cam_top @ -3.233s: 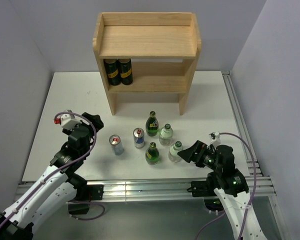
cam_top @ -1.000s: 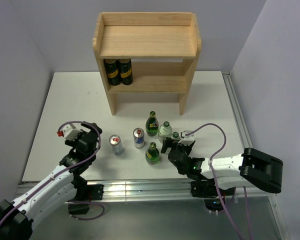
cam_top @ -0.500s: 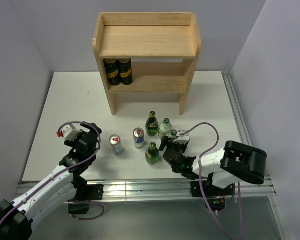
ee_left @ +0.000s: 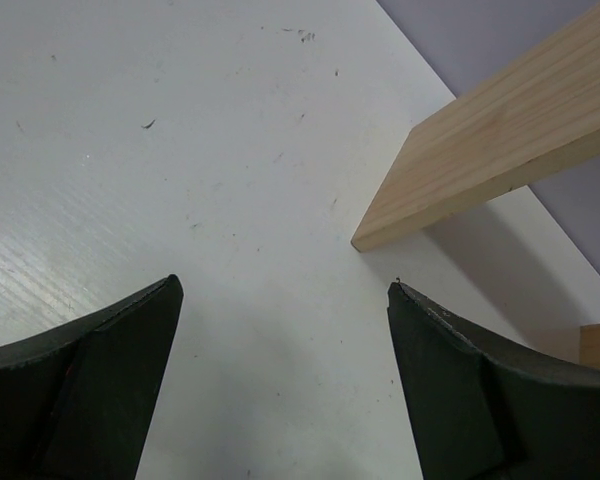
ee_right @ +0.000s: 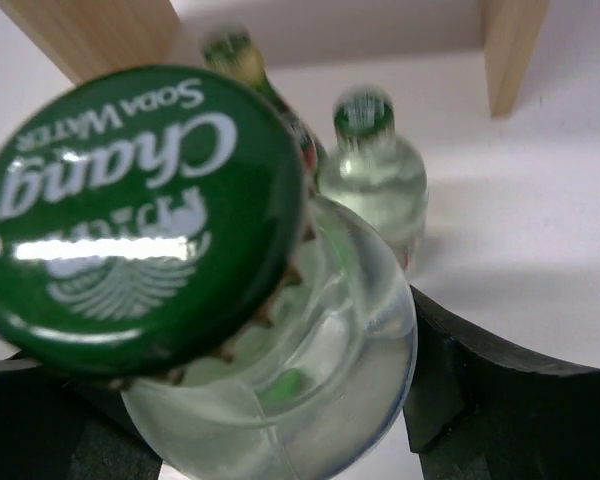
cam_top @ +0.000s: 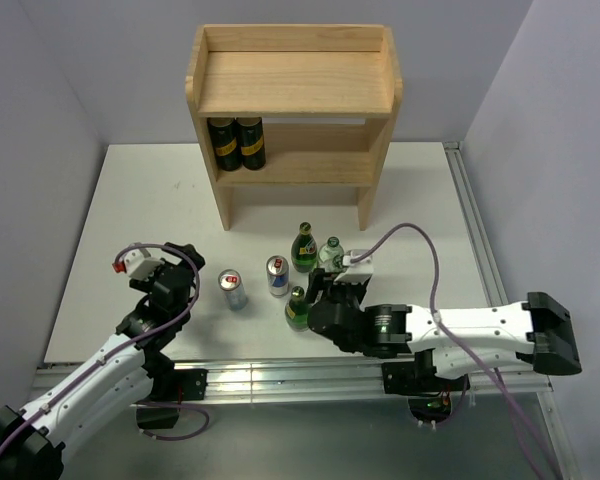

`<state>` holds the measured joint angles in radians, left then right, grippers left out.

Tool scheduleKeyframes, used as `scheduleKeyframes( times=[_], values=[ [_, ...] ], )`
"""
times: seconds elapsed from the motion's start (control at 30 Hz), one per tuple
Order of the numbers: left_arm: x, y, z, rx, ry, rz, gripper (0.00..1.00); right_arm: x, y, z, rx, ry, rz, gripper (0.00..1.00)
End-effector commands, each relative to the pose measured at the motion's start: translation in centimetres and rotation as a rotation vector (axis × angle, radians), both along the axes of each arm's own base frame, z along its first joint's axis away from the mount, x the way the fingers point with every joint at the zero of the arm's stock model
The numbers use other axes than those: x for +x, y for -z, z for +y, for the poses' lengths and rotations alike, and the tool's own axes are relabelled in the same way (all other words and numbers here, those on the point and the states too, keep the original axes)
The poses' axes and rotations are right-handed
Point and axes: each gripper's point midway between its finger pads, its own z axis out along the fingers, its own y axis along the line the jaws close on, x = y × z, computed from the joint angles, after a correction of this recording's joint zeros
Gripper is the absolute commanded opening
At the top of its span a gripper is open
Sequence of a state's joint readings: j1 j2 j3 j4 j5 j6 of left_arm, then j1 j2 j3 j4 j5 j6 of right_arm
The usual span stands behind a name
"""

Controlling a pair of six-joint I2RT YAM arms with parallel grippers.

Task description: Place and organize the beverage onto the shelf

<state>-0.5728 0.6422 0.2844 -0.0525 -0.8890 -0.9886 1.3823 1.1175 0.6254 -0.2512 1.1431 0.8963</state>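
The wooden shelf (cam_top: 293,85) stands at the back. On the table in front of it stand two silver-and-blue cans (cam_top: 232,289) (cam_top: 277,275), two dark green bottles (cam_top: 303,248) (cam_top: 297,308) and a clear bottle (cam_top: 330,255). My right gripper (cam_top: 338,292) is shut on the second clear bottle (ee_right: 310,380), which has a green cap (ee_right: 130,210); its fingers (ee_right: 480,390) press both sides of the bottle. The arm hides that bottle in the top view. My left gripper (cam_top: 185,252) is open and empty over bare table (ee_left: 285,290), left of the cans.
Two dark cans (cam_top: 236,144) stand at the left of the shelf's lower tier. A shelf side panel (ee_left: 500,140) lies ahead of my left gripper. The other clear bottle (ee_right: 372,175) and a green bottle (ee_right: 235,55) stand just beyond the held one.
My right arm has swung in from the right and closed round the front clear bottle. The front green bottle has shifted slightly left. My left arm has drawn back a little.
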Motion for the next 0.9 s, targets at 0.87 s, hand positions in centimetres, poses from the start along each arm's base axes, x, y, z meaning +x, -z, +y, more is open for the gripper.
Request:
scheduleKeyframes(
  times=[0.87],
  values=[
    [1.0,-0.4,-1.8,0.011,0.079,0.012,0.90,15.8,-46.3,-6.9,-0.002,0.195,-0.583,0.00]
  ],
)
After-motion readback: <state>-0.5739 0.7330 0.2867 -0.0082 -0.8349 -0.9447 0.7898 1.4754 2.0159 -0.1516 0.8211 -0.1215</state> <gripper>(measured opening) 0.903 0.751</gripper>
